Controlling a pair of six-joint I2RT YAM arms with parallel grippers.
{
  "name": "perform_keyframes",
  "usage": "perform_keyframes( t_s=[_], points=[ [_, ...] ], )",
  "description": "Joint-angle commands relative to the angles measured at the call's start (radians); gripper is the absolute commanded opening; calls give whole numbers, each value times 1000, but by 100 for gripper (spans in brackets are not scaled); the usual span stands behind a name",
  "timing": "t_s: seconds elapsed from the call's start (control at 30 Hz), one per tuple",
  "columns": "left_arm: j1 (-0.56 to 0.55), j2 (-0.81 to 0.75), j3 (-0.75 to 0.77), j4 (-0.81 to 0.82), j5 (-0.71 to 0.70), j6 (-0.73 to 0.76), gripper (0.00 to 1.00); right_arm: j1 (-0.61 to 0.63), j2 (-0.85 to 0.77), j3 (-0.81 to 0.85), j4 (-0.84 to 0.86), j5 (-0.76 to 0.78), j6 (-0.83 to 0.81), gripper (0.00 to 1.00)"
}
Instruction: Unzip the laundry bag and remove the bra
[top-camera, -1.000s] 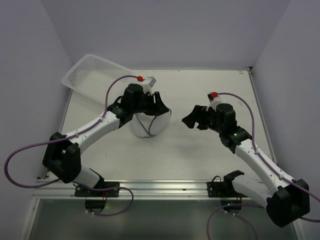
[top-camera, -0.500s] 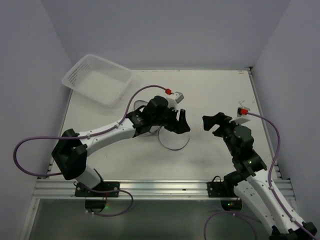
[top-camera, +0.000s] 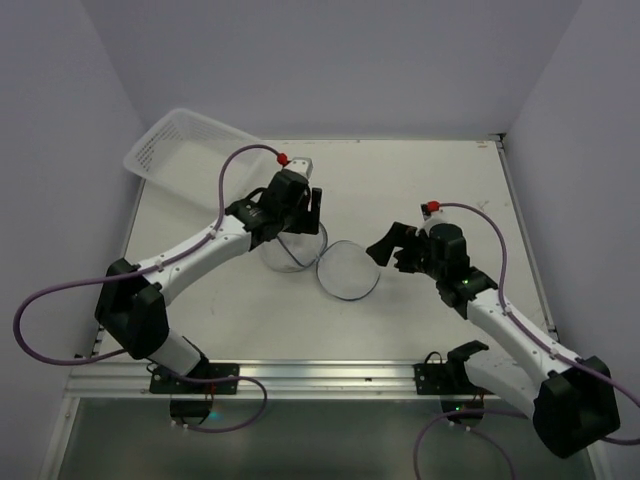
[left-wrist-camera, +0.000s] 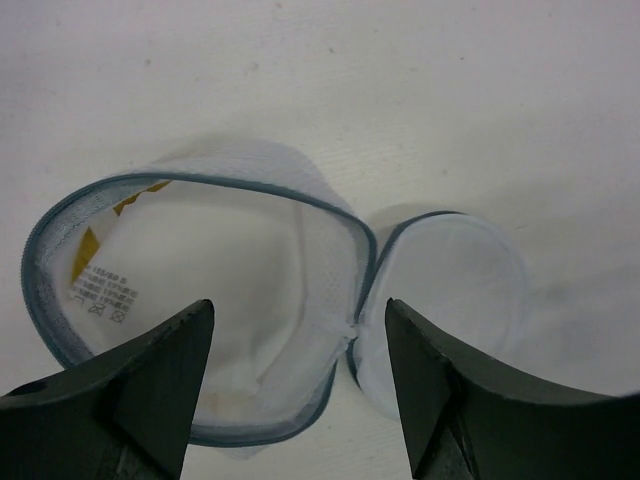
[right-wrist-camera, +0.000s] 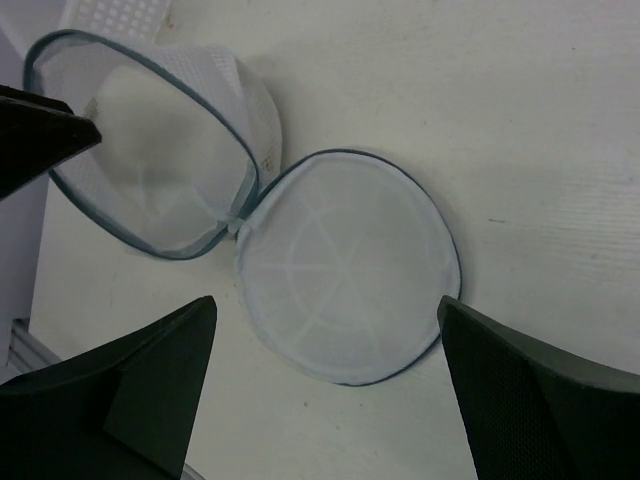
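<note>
A white lattice basket (top-camera: 190, 150) sits well behind and left of the laundry bag (top-camera: 348, 270), which lies unzipped on the table (top-camera: 440, 170): two dark-rimmed mesh bowls, hinged side by side. The left gripper (top-camera: 310, 205) overhangs the deeper bowl and the right gripper (top-camera: 385, 250) is just beside the shallower one, both with jaws apart.

Translucent white mesh laundry bag (right-wrist-camera: 340, 290), matt white table (right-wrist-camera: 520, 90), plastic lattice basket (top-camera: 190, 150)

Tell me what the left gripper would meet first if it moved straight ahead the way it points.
Probably the open, deeper half of the round white mesh laundry bag with its dark zipper rim; the left gripper points into its mouth, though depth is unclear.
</note>
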Motion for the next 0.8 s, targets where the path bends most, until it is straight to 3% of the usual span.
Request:
perform_keyframes(
  t_s=[0.0, 0.5, 0.77],
  points=[
    [15, 34, 13, -35, -133, 50, 72, 16, 75, 76, 137, -154, 0, 93],
    [31, 176, 16, -23, -190, 61, 70, 113, 427, 251, 268, -208, -46, 93],
    [31, 259, -10, -7, -188, 21, 59, 121, 619, 359, 308, -239, -78, 93]
  ],
)
